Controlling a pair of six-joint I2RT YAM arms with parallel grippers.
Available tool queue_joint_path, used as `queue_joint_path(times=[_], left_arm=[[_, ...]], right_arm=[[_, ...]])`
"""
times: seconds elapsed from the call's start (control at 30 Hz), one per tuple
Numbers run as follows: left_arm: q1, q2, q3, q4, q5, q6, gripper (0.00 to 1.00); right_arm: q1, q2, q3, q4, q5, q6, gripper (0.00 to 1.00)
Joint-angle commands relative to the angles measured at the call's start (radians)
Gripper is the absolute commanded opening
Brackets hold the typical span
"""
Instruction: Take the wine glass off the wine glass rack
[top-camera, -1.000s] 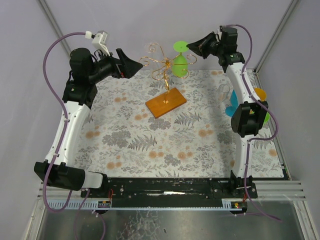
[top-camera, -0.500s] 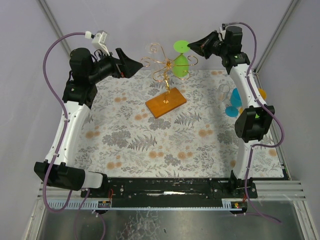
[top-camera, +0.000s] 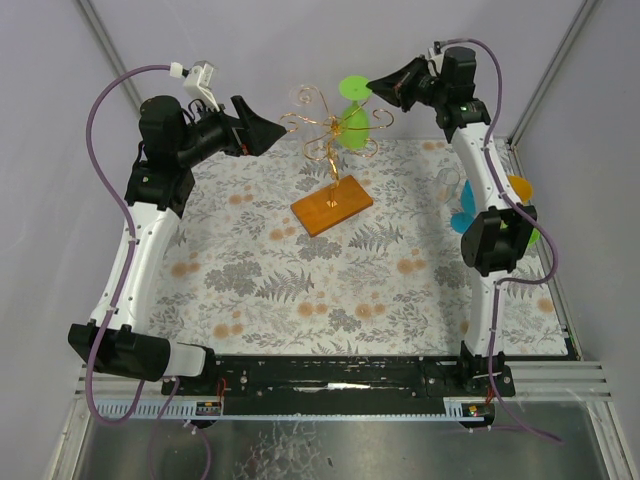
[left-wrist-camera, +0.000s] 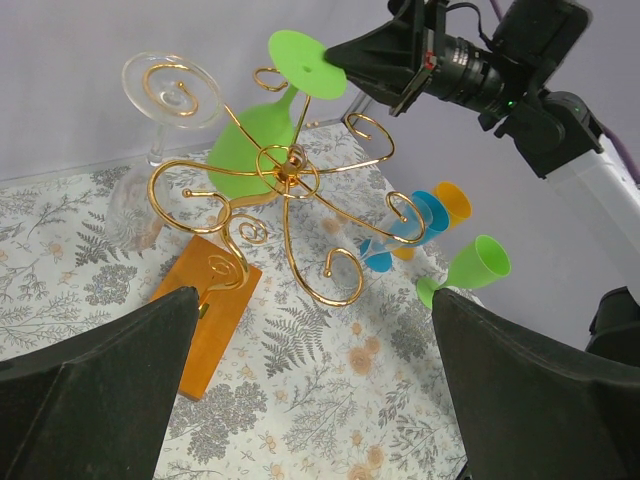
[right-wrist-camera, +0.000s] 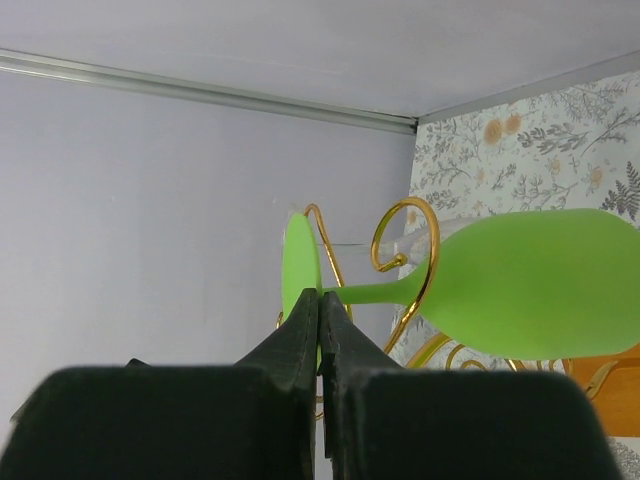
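The green wine glass (top-camera: 350, 122) hangs bowl-down on the wine glass rack (top-camera: 325, 142), a gold wire stand on an orange base (top-camera: 332, 207). My right gripper (right-wrist-camera: 320, 295) is shut on the rim of the glass's flat foot (left-wrist-camera: 305, 62). In the right wrist view the stem passes through a gold curl beside the bowl (right-wrist-camera: 530, 285). My left gripper (left-wrist-camera: 320, 400) is open, left of the rack and apart from it, with nothing between its fingers. A clear glass (left-wrist-camera: 172, 85) also hangs on the rack.
Blue (top-camera: 465, 207), orange (top-camera: 517, 185) and green (left-wrist-camera: 475, 265) plastic glasses stand at the right edge of the floral mat, partly behind the right arm. The enclosure's back wall stands close behind the rack.
My right gripper has shifted a little left and up with the green glass's foot in it, and the glass has moved with it. The left arm has not moved.
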Motion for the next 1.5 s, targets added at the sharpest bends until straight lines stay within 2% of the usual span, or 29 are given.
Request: queue_joint_path(times=[0.0, 0.43, 1.1, 1.47], left_arm=[[0.008, -0.02, -0.005, 0.043, 0.014, 0.002, 1.0], [0.008, -0.007, 0.003, 0.045, 0.014, 0.0, 1.0], [0.008, -0.005, -0.002, 0.043, 0.021, 0.008, 1.0], [0.008, -0.012, -0.005, 0.045, 0.029, 0.006, 1.0]], right_arm=[[0.032, 0.031, 0.077, 0.039, -0.042, 0.036, 0.0], [0.046, 0.094, 0.14, 0.097, -0.023, 0.101, 0.0], [0.046, 0.103, 0.087, 0.212, 0.06, 0.139, 0.0], [0.045, 0.116, 0.075, 0.265, 0.161, 0.145, 0.0]])
